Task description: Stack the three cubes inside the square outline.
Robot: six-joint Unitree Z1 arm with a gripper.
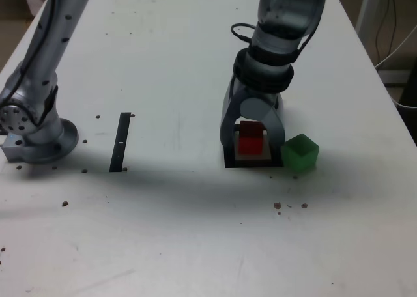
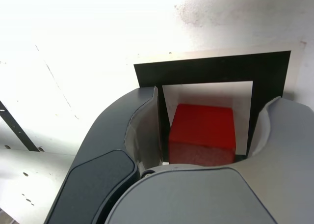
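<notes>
Inside square outline (image 2: 211,69): red cube (image 2: 202,133); green cube (image 1: 300,152) apparently just outside.

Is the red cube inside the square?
Inside: the red cube sits on the white centre of the square, black frame around it.

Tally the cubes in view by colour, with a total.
Red cube: 1
Green cube: 1
Yellow cube: 0 in view
Total: 2
</notes>
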